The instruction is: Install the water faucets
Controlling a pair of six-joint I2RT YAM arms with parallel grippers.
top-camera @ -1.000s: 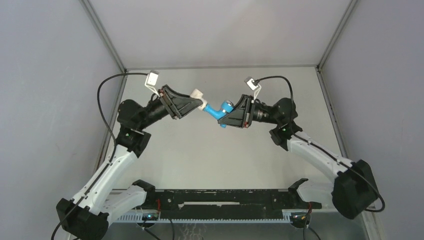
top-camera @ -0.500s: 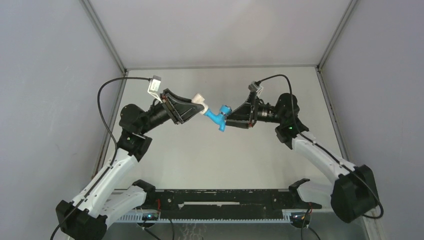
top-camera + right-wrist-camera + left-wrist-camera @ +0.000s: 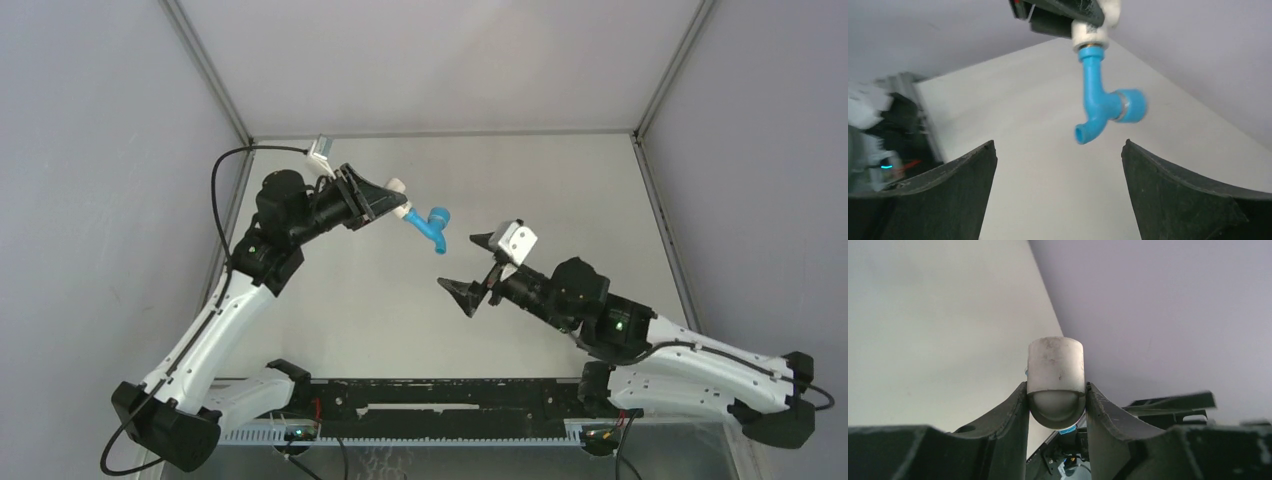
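The bright-blue water faucet [image 3: 430, 228] hangs in the air, joined by its stem to a short white fitting [image 3: 397, 192]. My left gripper [image 3: 392, 200] is shut on that fitting, and the left wrist view shows the fitting [image 3: 1055, 365] clamped between both fingers, with the faucet hidden behind it. My right gripper [image 3: 457, 261] stands open below and to the right of the faucet, apart from it. In the right wrist view the faucet [image 3: 1103, 102] hangs from the fitting [image 3: 1090, 32] beyond the gripper [image 3: 1058, 142], whose spread fingers hold nothing.
The pale table [image 3: 560, 190] lies under both arms, boxed in by grey walls on three sides. A black rail [image 3: 440, 400] with the arm bases runs along the near edge.
The right gripper has let go of the faucet, opened wide and pulled back toward the near right. The left gripper still holds the fitting with the faucet on it, shifted slightly back.
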